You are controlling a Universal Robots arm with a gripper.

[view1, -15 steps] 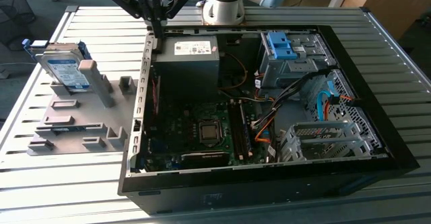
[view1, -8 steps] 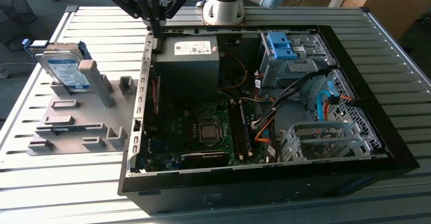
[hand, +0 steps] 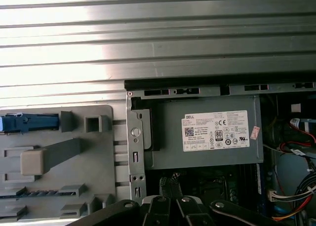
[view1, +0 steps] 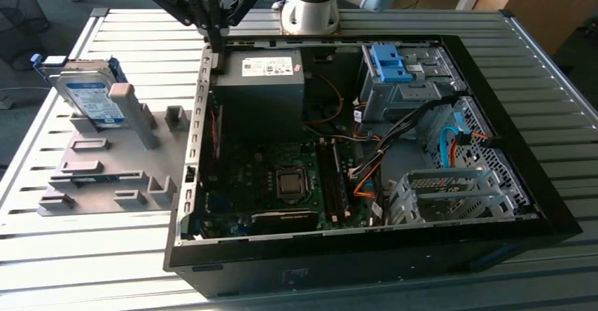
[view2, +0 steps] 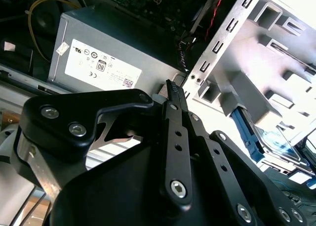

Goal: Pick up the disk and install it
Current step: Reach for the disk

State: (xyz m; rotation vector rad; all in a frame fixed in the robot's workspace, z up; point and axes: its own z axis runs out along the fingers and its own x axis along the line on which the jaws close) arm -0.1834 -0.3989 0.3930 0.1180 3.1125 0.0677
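Note:
The disk (view1: 87, 95), silver-grey with a white-and-blue label and a blue frame, leans upright in a slot at the far end of the grey fixture plate (view1: 103, 164), on the exterior view's left. Its blue edge appears in the first wrist view (hand: 23, 123) and the second wrist view (view2: 276, 143). My gripper (view1: 217, 43) hangs above the back left corner of the open computer case (view1: 201, 115), to the right of the disk and well apart from it. Its black fingers (view2: 173, 95) are shut together with nothing between them; their tips (hand: 169, 180) point down by the case wall.
Inside the case, a dark grey power supply box (view1: 262, 87) sits just below my gripper. A blue plastic bracket (view1: 388, 62) stands at the back right, a metal drive cage (view1: 449, 192) at the front right, with cables and the motherboard (view1: 280, 178) between. The slatted metal table (view1: 94, 248) surrounds everything.

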